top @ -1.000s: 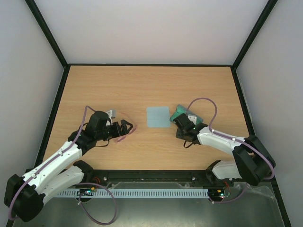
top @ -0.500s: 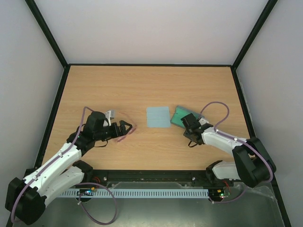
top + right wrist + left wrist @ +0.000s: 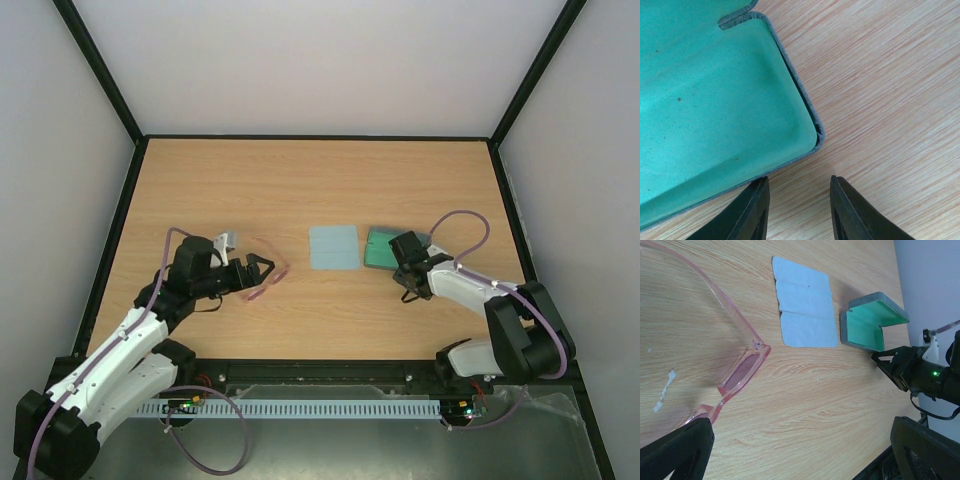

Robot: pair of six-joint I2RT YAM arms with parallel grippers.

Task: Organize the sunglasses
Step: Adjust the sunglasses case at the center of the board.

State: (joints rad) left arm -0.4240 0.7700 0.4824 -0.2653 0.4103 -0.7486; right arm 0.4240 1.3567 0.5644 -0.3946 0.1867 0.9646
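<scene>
A pale wooden table (image 3: 320,180) with a black rim fills the booth, blank white walls behind it. Nearest the bases, the left gripper (image 3: 262,270) lies low over the wood with its jaws spread wide and nothing between them. The sunglasses (image 3: 742,371) rest flat on the table just ahead, close to one finger. That wide spread looks meant to straddle the thin pink frame for a pick.

On the other side, the right gripper (image 3: 799,187) sits just off a corner of the case (image 3: 381,250). Its fingers are slightly parted and empty, probably to steady or nudge the case. The case lies open with its green lining up, ready to take the glasses. The blue cloth (image 3: 333,247) lies flat between glasses and case, just beside the case.

The left wrist view cuts off one lens and the end of the long temple. From above the frame is only a faint line, so whether both temples are unfolded is unclear.
</scene>
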